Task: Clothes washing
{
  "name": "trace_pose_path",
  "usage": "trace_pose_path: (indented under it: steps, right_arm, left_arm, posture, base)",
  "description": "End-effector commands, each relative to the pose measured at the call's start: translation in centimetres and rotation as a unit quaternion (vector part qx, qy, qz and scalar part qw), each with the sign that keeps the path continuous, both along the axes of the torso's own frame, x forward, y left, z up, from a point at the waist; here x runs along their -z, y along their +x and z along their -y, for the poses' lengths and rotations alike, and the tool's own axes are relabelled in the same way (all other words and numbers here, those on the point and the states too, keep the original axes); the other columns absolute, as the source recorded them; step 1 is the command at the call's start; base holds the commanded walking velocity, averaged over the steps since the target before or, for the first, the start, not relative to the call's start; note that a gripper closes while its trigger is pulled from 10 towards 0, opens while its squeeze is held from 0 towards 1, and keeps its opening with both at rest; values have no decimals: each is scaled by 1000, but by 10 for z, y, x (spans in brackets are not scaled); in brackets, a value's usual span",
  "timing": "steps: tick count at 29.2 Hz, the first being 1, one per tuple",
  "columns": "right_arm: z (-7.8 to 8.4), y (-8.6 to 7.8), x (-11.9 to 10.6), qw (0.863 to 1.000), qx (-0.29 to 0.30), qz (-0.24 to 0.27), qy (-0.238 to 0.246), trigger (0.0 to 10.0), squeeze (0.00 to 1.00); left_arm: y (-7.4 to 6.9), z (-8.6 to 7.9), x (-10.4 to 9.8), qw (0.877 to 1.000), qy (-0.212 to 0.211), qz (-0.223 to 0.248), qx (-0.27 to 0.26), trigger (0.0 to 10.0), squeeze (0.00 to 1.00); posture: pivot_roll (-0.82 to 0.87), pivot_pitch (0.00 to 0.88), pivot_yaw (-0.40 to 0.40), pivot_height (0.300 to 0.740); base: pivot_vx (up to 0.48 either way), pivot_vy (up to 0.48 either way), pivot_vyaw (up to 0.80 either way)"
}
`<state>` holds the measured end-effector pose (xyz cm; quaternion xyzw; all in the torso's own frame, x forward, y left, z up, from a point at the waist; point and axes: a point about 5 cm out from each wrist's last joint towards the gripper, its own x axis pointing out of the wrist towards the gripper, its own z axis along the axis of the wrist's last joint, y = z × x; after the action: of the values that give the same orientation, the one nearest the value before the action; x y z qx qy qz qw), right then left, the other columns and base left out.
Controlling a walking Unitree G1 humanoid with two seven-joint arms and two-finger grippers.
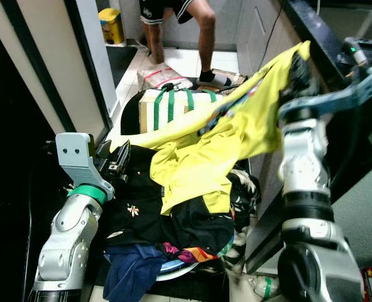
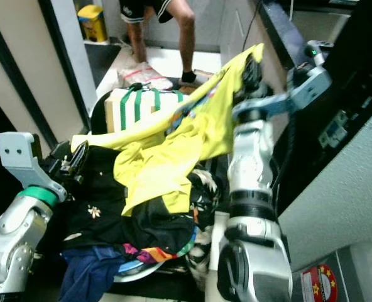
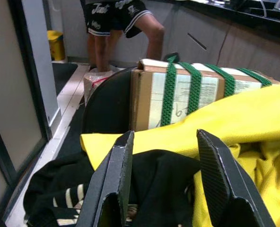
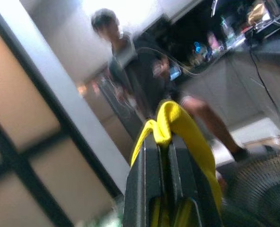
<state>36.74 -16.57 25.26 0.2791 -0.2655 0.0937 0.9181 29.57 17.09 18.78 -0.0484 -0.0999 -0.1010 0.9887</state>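
Note:
A yellow shirt (image 1: 236,135) hangs stretched from my raised right gripper (image 1: 297,74), which is shut on its upper corner; in the right wrist view the yellow cloth (image 4: 170,120) is pinched between the fingers. Its lower part drapes over a heap of clothes (image 1: 173,220): black garments, a dark blue one and patterned ones. My left gripper (image 3: 163,156) is open, low beside the heap, just above a black garment (image 3: 154,175) and the yellow shirt's edge.
A person (image 1: 198,25) in black shorts stands on the tiled floor behind. A cardboard box with green straps (image 1: 170,104) sits beyond the heap. A yellow bin (image 1: 112,25) is at the far left. A dark counter (image 1: 311,31) runs along the right.

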Motion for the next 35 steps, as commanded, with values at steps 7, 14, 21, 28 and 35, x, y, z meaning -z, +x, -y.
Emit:
trace_pose_path:
  steps: [7,14,21,28,35]
  right_arm:
    - [-29,-24,46,995,-56,-62,-51,10000,0]
    - [-60,-57,61,970,-204,-59,-121,10000,0]
    - [-47,-65,61,984,-145,-82,-68,10000,0]
    - [-45,-64,56,986,-139,-80,-41,10000,0]
    - [-39,-60,52,989,-123,-77,-31,10000,0]
  left_arm:
    - [-4,5,0,996,92,11,16,10000,0]
    - [-18,6,-9,996,77,24,44,10000,0]
    - [-22,-1,-13,997,69,33,15,10000,0]
    - [-20,0,-19,996,75,41,24,10000,0]
    - [-15,1,-26,995,81,50,31,10000,0]
  posture:
    - [125,19,57,740]
    - [124,19,71,740]
    - [124,19,71,740]
    - [133,9,75,740]
    - [138,1,80,740]
  base:
    - [0,0,0]
    - [0,0,0]
    - [0,0,-343]
    - [0,0,-800]
    - [0,0,-800]
